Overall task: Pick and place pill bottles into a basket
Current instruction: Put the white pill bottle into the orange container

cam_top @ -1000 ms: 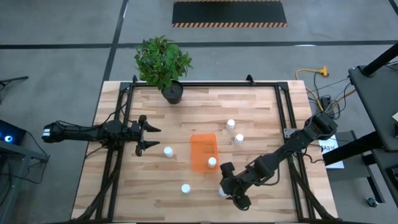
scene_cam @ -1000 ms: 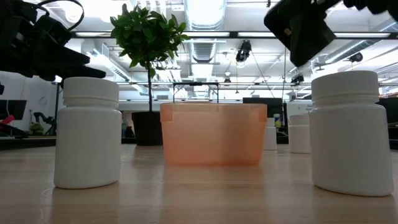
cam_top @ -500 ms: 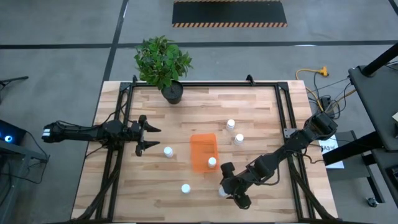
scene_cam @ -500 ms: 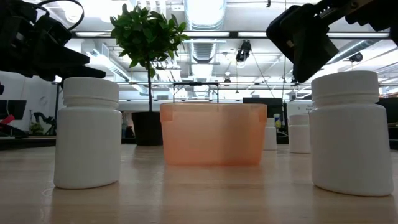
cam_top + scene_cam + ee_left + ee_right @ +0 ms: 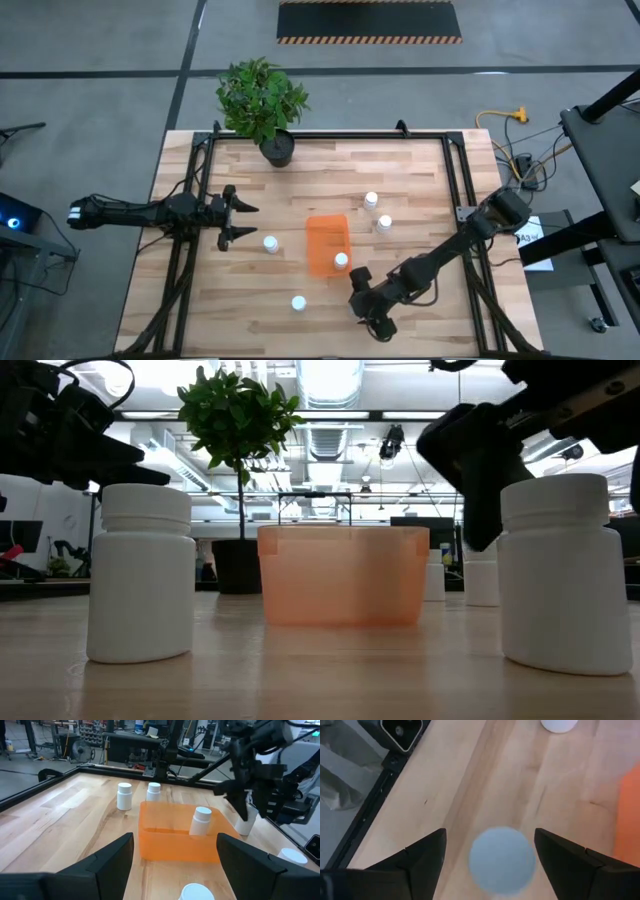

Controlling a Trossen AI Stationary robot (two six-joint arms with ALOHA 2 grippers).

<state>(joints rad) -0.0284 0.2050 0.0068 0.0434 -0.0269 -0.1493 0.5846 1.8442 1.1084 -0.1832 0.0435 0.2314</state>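
1. target pill bottle (image 5: 503,861) stands upright on the desk (image 5: 400,180) near its front edge, just right of the basket's near end; now it sits centred between the right hand's fingers, cap up; a second ago the hand was above and beside it.
2. right hand (image 5: 368,312) has dropped over that bottle; fingers spread wide on either side, nothing gripped yet; judgement: pre-grasp done, closing is what's left.
3. basket (image 5: 326,243) mid-desk, one bottle (image 5: 341,261) at its near right corner, looks inside; unchanged.
4. other bottles unmoved: two (image 5: 372,201) right of the basket, one (image 5: 270,243) left, one (image 5: 298,303) front-left.
5. left hand (image 5: 240,220) parked at the left side, partly open, empty; no change.
6. lift must clear the basket wall; short carry.
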